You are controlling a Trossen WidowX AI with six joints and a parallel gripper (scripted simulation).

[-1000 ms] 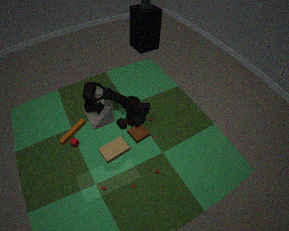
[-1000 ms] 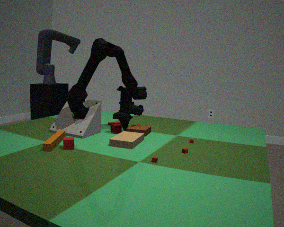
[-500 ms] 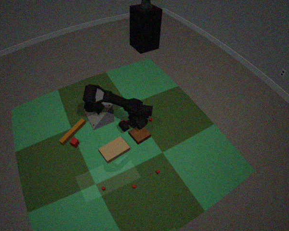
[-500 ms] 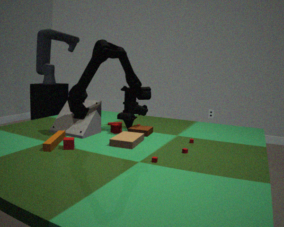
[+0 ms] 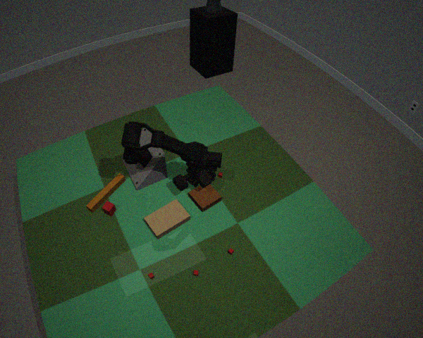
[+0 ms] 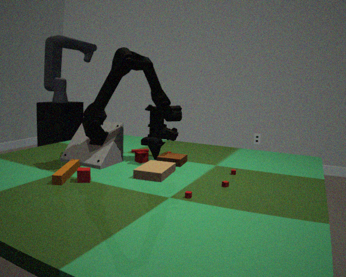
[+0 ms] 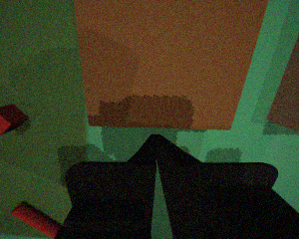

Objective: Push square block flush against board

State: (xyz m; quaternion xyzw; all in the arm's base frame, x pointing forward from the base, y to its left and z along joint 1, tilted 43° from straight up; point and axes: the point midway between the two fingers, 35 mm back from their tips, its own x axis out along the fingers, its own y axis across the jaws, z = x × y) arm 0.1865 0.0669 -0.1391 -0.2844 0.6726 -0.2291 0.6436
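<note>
The brown square block (image 5: 204, 196) (image 6: 173, 156) (image 7: 171, 55) lies flat on the mat. The tan board (image 5: 166, 217) (image 6: 155, 166) lies flat beside it, and its dark side shows at the right edge of the wrist view (image 7: 293, 82). A strip of green mat separates them, so they do not touch. My gripper (image 5: 197, 184) (image 6: 156, 157) (image 7: 154, 138) is shut and empty, pointing down at the block's side nearest the arm base. In the wrist view the tips stand just short of that side; whether they touch it I cannot tell.
An orange bar (image 5: 106, 192) (image 6: 66, 172) and a red cube (image 5: 108, 208) (image 6: 83, 175) lie near the arm base. A second red cube (image 6: 141, 157) and a red rod (image 6: 139, 150) (image 7: 35, 219) are behind the board in the exterior view. Several tiny red cubes are scattered around.
</note>
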